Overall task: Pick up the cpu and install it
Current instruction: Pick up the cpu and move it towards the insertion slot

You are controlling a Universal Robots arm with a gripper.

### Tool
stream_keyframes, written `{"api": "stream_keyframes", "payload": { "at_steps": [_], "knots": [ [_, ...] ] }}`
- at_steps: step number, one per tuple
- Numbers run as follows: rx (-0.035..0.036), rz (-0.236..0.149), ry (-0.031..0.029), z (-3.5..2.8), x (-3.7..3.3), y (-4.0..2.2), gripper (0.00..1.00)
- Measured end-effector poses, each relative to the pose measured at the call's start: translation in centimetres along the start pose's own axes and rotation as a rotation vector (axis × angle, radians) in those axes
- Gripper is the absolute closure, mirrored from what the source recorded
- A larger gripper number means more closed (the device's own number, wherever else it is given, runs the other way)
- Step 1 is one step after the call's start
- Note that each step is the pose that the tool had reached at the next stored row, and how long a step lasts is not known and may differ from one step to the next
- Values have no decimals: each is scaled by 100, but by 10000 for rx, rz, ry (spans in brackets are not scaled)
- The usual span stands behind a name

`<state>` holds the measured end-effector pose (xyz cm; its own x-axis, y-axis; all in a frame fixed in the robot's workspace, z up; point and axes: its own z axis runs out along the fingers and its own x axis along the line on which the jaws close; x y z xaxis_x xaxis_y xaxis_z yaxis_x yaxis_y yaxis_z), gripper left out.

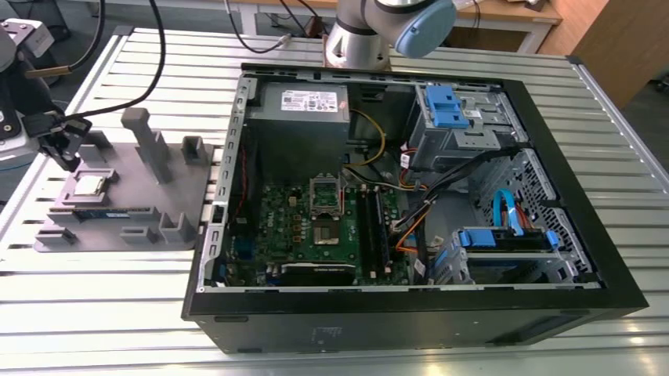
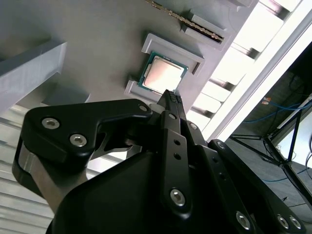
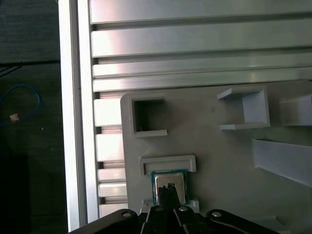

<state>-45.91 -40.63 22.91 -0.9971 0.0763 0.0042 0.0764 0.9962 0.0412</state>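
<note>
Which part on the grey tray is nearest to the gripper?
The cpu, square and silver, right under the gripper; the long blue memory stick lies farther off.

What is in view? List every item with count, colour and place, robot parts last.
table: one, silver slats, under everything
tray: one, grey, on the table, exterior view's left
cpu: one, silver, in a holder on the tray
memory stick: one, blue, on the tray beside the cpu
computer case: one, black, open, mid-table
motherboard: one, green, inside the case
drive brackets: two, blue, inside the case
gripper: one, black, shut, just above the cpu
arms: two, grey; one with blue cap, base behind the case, the other at exterior view's left
</note>
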Motion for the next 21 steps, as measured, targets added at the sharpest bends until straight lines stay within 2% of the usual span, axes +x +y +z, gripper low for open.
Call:
{"api": "stream_keyframes", "payload": {
  "at_steps": [11,21],
  "knots": [
    [-5,-5,-37,13,2,-1,89],
    [-19,-58,-234,74,1,-17,89]
  ]
}}
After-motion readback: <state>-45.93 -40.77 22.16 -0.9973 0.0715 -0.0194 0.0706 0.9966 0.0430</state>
